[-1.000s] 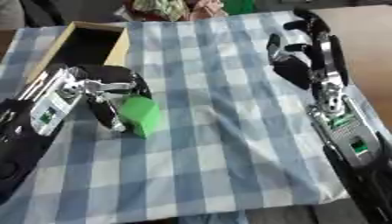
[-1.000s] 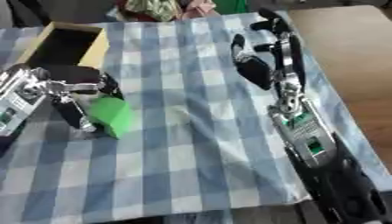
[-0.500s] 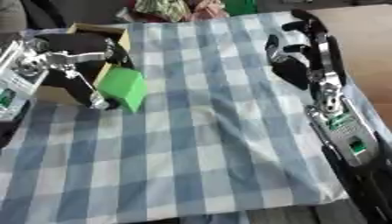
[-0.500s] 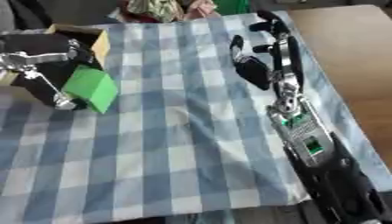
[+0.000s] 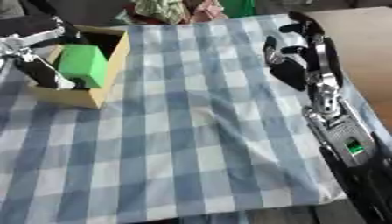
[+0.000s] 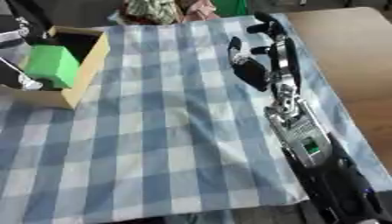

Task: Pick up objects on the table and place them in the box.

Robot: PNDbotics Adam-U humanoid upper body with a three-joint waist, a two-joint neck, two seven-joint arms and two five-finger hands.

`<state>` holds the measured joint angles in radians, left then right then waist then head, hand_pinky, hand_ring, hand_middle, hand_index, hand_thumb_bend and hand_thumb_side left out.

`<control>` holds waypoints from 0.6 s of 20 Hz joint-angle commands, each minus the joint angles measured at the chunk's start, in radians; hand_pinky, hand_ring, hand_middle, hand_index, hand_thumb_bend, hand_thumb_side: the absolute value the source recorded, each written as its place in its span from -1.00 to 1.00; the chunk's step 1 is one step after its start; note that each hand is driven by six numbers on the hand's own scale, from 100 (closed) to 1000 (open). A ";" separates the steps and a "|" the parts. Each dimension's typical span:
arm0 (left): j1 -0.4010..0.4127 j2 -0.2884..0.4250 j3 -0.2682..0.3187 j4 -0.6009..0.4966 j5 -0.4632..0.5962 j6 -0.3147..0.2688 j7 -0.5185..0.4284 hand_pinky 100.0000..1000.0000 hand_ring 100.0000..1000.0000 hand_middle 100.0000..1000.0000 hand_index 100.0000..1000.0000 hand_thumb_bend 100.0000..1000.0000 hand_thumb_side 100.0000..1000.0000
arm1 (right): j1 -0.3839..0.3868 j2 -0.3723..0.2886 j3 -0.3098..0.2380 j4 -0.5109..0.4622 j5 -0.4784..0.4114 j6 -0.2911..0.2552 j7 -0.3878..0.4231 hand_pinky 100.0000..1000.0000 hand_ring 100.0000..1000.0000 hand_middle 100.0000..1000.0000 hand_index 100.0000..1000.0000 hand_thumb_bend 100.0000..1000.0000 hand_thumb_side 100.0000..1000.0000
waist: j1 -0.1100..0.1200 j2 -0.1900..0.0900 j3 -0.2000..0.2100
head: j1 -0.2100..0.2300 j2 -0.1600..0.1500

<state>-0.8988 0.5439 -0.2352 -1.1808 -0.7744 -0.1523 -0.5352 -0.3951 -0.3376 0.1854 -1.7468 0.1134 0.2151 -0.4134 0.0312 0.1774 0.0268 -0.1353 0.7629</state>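
1. Since the earlier pictures, the left hand [image 5: 38, 52] had carried the green block [image 5: 82, 65] from the checked cloth up and leftward to the box [image 5: 107, 72]; the block now sat over the box's opening, its lower part below the near wall's rim.
2. Its fingers [image 5: 47, 73] were clamped on the block, one dark finger down the block's left side and a silver part above it.
3. Whether the block touched the box's floor could not be told.
4. The right hand [image 6: 264, 57] stood upright at the far right of the bench [image 6: 352, 65], fingers apart and relaxed, holding nothing, much as it had a second before.
5. The blue-and-white checked cloth [image 5: 199, 131] covered the bench under box and arm.
6. The left eye view showed the left hand's silver wrist and finger on the block; the right eye view cut most of that hand off at its left edge, but showed more bare brown bench beyond the right arm.
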 commanded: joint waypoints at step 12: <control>-0.093 -0.107 0.136 0.309 -0.255 0.088 0.347 0.38 0.23 0.05 0.48 -0.23 -0.90 | -0.010 -0.008 0.003 -0.008 -0.007 -0.002 0.010 0.24 0.85 0.31 0.77 -0.85 -0.98 | -0.007 -0.018 -0.016 | 0.003 -0.004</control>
<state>-0.9623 0.4287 -0.1157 -0.8763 -1.0139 -0.0686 -0.2182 -0.3945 -0.3375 0.1904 -1.7442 0.1126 0.2153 -0.4082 0.0244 0.1733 0.0110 -0.1337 0.7629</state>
